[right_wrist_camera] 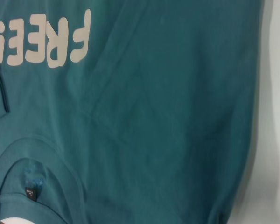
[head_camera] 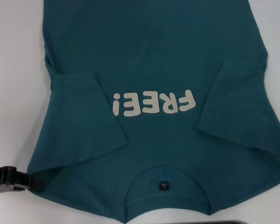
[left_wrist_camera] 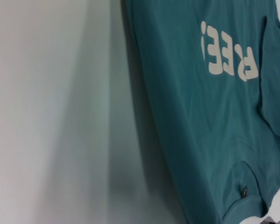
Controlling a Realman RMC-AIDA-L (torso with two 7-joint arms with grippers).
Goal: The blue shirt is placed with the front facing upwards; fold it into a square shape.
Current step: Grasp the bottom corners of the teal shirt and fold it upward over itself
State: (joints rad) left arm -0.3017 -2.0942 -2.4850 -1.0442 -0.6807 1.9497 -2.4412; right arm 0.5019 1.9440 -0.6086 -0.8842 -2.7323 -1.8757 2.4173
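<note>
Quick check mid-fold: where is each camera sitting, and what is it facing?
Head view: above, looking down on the blue shirt, collar nearest; left gripper at its left shoulder edge.
Left wrist view: faces the shirt's left edge and bare table; no fingers show.
Right wrist view: faces chest and collar; no fingers.
All share the lettering.

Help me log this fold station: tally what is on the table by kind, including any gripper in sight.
Blue shirt, front up, both sleeves folded inward: 1
White letters printed on its chest, reading FREE!: 5 characters
Neck label: 1
Left gripper, at the shirt's left shoulder edge: 1
White table: 1
Total: 4 things, plus the 5 printed characters.
</note>
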